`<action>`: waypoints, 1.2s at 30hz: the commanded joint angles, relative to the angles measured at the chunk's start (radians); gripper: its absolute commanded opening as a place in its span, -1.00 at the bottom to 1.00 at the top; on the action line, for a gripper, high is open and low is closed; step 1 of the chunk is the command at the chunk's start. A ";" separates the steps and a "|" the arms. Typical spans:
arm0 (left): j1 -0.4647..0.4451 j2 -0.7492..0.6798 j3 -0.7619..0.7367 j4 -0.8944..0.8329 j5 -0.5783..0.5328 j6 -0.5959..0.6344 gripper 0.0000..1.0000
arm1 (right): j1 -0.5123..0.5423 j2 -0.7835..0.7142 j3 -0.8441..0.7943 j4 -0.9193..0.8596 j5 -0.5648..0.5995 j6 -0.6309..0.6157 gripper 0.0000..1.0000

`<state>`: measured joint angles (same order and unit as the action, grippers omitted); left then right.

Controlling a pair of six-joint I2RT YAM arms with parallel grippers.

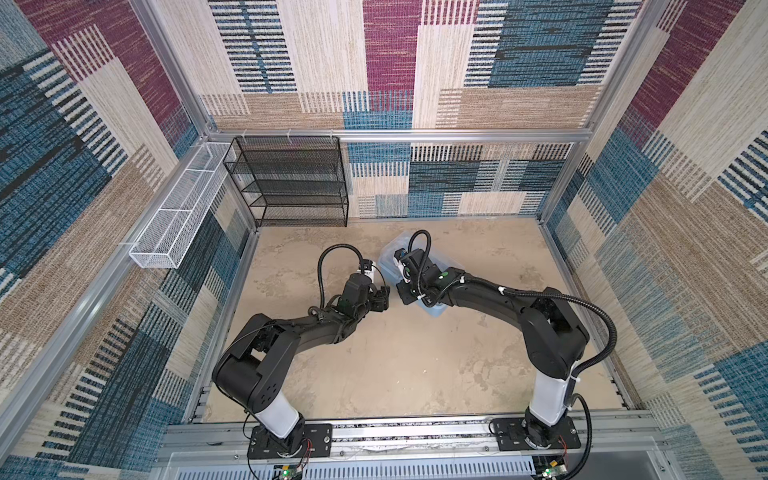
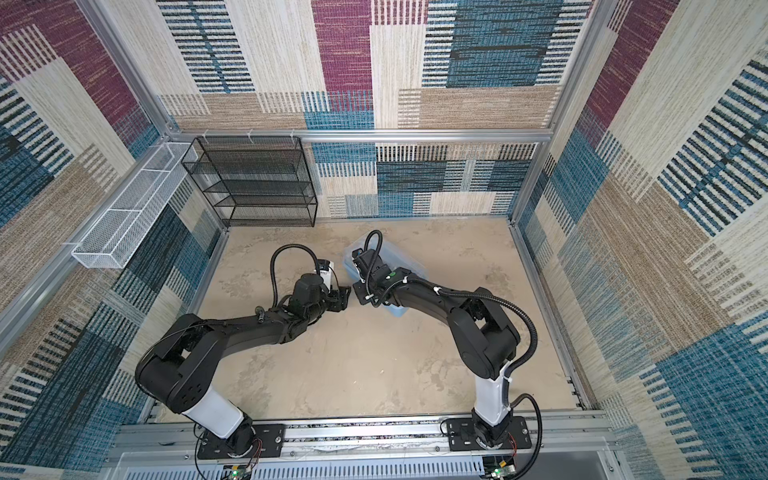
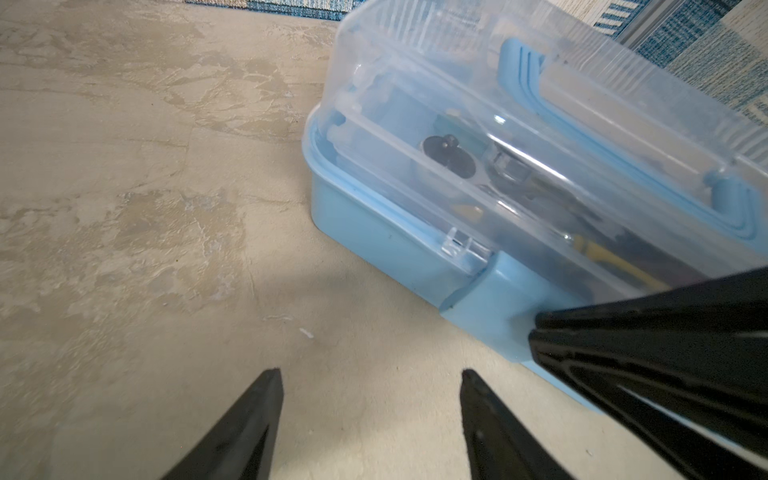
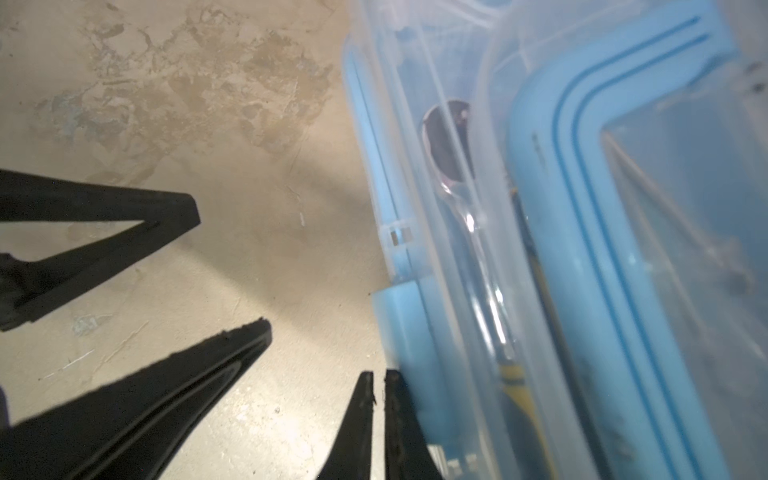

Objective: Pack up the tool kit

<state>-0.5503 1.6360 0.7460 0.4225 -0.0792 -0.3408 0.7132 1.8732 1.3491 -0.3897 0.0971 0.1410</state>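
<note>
My left hand (image 3: 370,372) is open over bare worktop (image 3: 145,249), just beside the tool kit case (image 3: 374,232). My right hand (image 4: 379,374) is all but closed, with only a sliver between its fingers. It grips nothing, close by the case's latch (image 4: 399,332). The case sits toward the back middle of the worktop, its lid (image 3: 457,83) down and a ratchet (image 3: 449,156) inside.

Lt-blue case (image 3: 374,245) w/ clear lid (image 3: 436,95), blk mesh rack (image 1: 291,195), wht mesh basket (image 1: 166,237), mottled beige table (image 1: 395,365).
</note>
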 commanded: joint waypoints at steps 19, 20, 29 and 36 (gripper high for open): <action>-0.008 0.064 0.049 0.022 0.118 -0.063 0.22 | 0.000 -0.079 0.042 0.013 0.008 0.047 -0.49; -0.009 0.069 0.052 0.021 0.124 -0.067 0.20 | 0.000 -0.085 0.045 0.015 0.012 0.044 -0.46; -0.019 0.111 0.094 0.022 0.152 -0.079 0.02 | -0.062 -0.141 0.045 0.064 0.063 -0.025 -0.19; -0.022 0.140 0.111 0.019 0.168 -0.087 -0.12 | -0.195 -0.177 -0.027 0.171 0.081 -0.178 0.52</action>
<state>-0.5720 1.7710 0.8482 0.4236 0.0700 -0.4118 0.5507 1.7027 1.3376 -0.2947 0.1524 0.0475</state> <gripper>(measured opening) 0.440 0.745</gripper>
